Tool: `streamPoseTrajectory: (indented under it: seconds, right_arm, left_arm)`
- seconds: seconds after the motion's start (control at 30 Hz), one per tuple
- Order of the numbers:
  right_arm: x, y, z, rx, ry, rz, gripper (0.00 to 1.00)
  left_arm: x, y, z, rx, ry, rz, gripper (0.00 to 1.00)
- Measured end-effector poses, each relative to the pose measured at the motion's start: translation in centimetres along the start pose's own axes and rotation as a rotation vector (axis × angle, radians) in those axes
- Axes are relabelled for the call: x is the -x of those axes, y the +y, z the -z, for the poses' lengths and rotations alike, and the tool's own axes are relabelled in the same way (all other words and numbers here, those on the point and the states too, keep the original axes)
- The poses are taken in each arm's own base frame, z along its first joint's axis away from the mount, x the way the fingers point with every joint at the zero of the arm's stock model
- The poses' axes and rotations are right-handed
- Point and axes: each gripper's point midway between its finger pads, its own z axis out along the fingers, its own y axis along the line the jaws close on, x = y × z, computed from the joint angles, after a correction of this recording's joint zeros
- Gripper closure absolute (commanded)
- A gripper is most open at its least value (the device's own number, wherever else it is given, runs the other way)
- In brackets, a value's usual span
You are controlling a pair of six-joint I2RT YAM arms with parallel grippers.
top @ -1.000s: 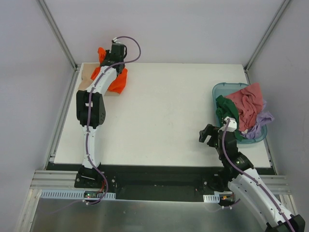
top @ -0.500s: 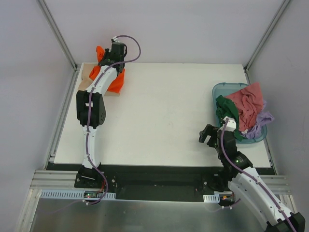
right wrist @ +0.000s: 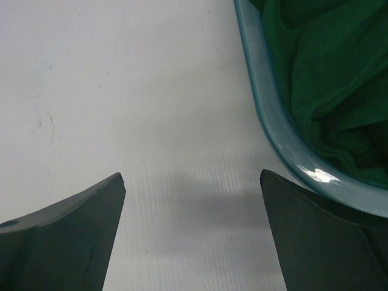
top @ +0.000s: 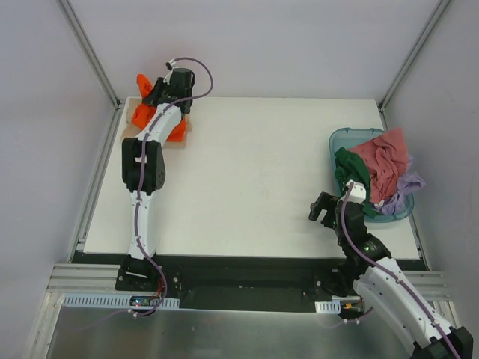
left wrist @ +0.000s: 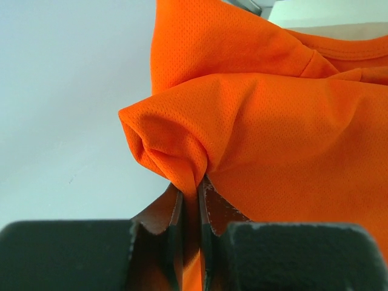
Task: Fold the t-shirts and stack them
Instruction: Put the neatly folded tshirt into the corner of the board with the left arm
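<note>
Pinching a fold of the orange t-shirt (left wrist: 260, 121), the left gripper (left wrist: 189, 188) had its jaws pressed almost together, with only the thin cloth between them. The left arm was stretched out to the far-left corner of the table (top: 262, 172). The orange t-shirt was bunched around the gripper there, and part of it lay over the tan-beige t-shirt (top: 128, 133), which rested flat at that corner.

The right gripper (right wrist: 191, 182) was spread wide and held nothing. It hovered over bare table surface just beside the near-left rim of the teal tub (right wrist: 267, 109). The tub stood at the right edge of the table. It contained a dark green garment (right wrist: 321, 73) nearest the gripper, a pink garment (top: 382, 161) heaped on top, and a lilac garment (top: 410, 183) spilling over the right rim.
</note>
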Motion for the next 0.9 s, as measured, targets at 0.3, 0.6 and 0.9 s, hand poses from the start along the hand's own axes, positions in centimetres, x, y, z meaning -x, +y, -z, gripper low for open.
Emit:
streamPoseTrajectory:
  seconds: [0.3,0.6,0.9]
  right_arm:
    - [-0.1,-0.1,0.0,-0.005,0.003,0.001,0.04]
    - [0.1,0.0,0.0,-0.002,-0.004,-0.004,0.04]
    - [0.0,-0.1,0.1,-0.004,0.000,-0.004,0.04]
  left_arm:
    - [0.6,0.2,-1.0,0.113,-0.017,-0.052,0.68]
    - [1.8,1.9,-0.9,0.196,-0.046,-0.061,0.44]
    - [1.7,2.1,-0.8,0.215,-0.044,-0.051,0.10]
